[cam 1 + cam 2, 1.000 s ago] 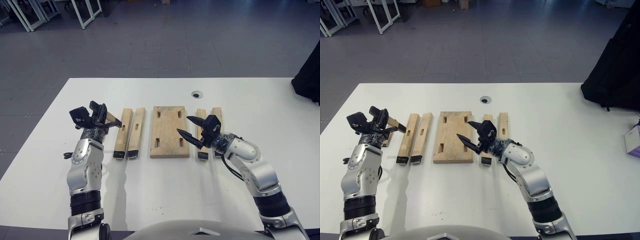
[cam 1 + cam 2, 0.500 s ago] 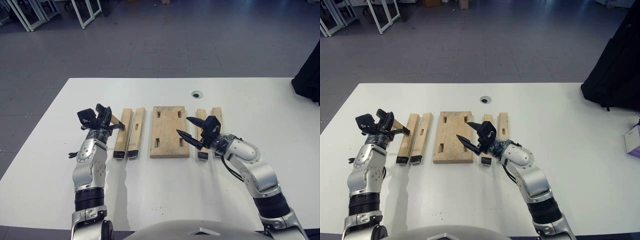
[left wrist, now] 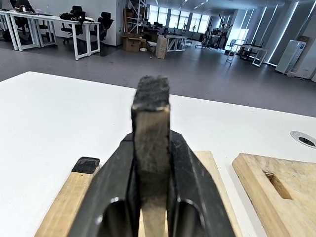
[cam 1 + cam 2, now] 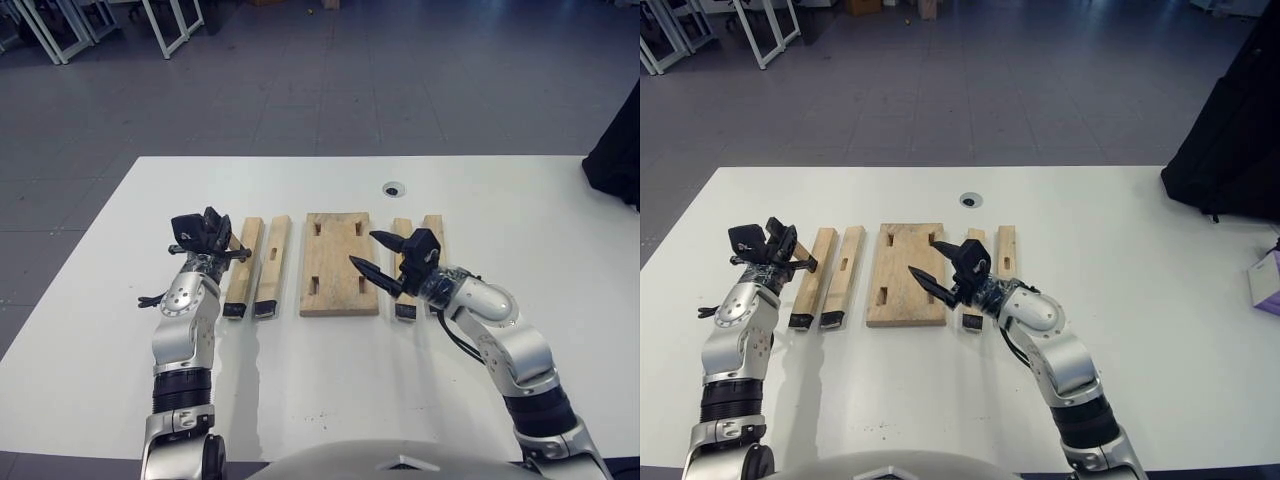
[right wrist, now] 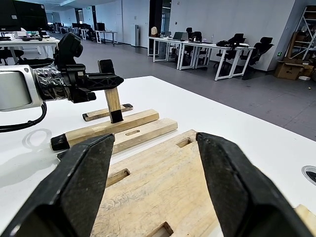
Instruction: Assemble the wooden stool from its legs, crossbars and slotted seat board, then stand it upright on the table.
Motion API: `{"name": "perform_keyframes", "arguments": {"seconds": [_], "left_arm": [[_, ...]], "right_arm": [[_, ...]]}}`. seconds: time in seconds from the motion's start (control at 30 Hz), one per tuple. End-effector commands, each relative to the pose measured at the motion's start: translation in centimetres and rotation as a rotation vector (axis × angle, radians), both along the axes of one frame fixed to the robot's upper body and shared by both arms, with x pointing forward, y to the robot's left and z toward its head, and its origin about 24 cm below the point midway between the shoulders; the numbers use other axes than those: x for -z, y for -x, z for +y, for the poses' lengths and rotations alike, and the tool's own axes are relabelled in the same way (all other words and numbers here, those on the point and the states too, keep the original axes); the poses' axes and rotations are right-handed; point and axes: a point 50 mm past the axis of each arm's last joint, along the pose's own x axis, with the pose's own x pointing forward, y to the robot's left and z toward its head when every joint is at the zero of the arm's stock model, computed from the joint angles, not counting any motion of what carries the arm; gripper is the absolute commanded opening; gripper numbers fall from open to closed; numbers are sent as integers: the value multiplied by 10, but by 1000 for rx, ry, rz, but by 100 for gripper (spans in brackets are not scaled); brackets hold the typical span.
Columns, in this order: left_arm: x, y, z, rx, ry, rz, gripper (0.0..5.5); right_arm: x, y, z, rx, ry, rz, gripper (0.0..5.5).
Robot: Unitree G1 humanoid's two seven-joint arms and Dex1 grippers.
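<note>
**Left gripper holding a crossbar up, right gripper gaping over the seat board**

The left gripper (image 4: 215,240) is pinching a short crossbar (image 5: 112,101) between its two fingers (image 3: 113,197). It is holding the piece nearly upright, one black-tipped end up and the other down. The lower end is hanging over the leftmost leg; whether it is touching the leg cannot be told.

The slotted seat board (image 4: 340,262) is lying flat in the middle of the white table (image 4: 500,200). Two legs (image 4: 272,265) are lying side by side just left of it, their black caps pointing toward the near edge. Two more legs (image 4: 434,228) are lying just right of it, pointing the same way. A second crossbar (image 5: 106,112) is resting flat on the table, left of the left pair.

The right gripper (image 4: 362,250) is hovering over the right half of the seat board. Its fingers are spread wide with nothing between them, and its wrist is sitting above the nearer right-hand leg. A round cable hole (image 4: 394,187) is showing in the tabletop, far of the board.
</note>
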Motion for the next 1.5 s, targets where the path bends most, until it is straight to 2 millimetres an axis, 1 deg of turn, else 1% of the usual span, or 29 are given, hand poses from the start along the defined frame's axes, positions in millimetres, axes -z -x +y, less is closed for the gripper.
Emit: {"name": "perform_keyframes", "arguments": {"seconds": [0.03, 0.2, 0.3, 0.4, 0.5, 0.53, 0.67, 0.7, 0.8, 0.97, 1.23, 1.37, 1.5], "left_arm": [[21, 13, -2, -14, -8, 142, 42], [31, 32, -13, 15, -46, 199, 42], [34, 35, -14, 17, -42, 202, 42], [31, 34, -11, 17, -42, 178, 42], [23, 29, -6, 1, -54, 127, 42], [19, 28, -4, -11, -53, 107, 72], [4, 24, -2, -17, -79, 24, 125], [-2, 23, -2, -18, -89, -5, 150], [-17, 22, -2, 2, -115, -63, 150], [-30, 18, -4, 16, -131, -99, 150], [-39, 14, -10, 30, -137, -132, 150], [-52, 14, -7, 29, -151, -165, 150], [-73, 13, -4, 20, -172, -222, 150]], "right_arm": [[-7, -1, -1, 3, 20, -23, 304], [-5, 1, -4, 8, 42, -24, 304], [-5, 2, -4, 7, 49, -25, 304], [-5, 2, -3, -4, 57, -33, 304], [-5, 3, -3, -11, 49, -36, 304], [-5, 3, -2, -12, 46, -37, 304], [-6, 2, -3, -8, 37, -45, 304], [-6, 3, -3, -6, 33, -43, 304], [-5, 2, -4, 2, 30, -39, 304], [-4, 1, -4, 16, 31, -35, 304], [-5, -2, -4, 17, 38, -42, 304], [-4, -2, -4, 20, 34, -35, 304], [-3, -2, -5, 25, 27, -24, 304]]}}
